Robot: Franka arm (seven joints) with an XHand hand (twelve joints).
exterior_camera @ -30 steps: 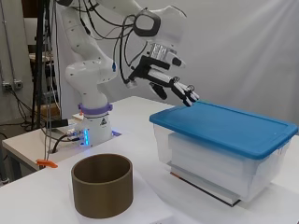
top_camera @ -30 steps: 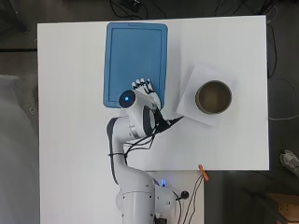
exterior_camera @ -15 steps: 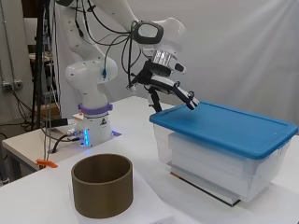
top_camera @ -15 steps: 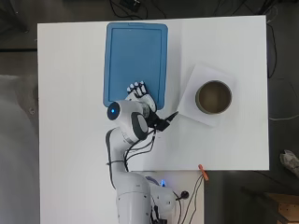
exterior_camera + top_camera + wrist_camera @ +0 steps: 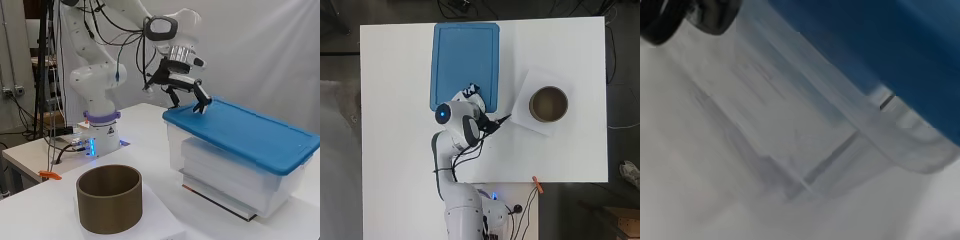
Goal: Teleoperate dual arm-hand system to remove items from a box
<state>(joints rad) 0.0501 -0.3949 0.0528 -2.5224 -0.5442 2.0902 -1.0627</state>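
White table (image 5: 395,100) carries the clear box (image 5: 220,165), its blue lid (image 5: 465,60) on. From the side we see the robot hand (image 5: 187,92) curled over the lid's near edge, closing on it; overhead, the arm mostly hides it. Nearby stands a brown cylinder (image 5: 110,197).

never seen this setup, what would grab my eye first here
The blue lid on the clear box, mid-table, stands out first, with the hand curled at its corner nearest the arm. Next, the brown cylinder on white paper beside the box.
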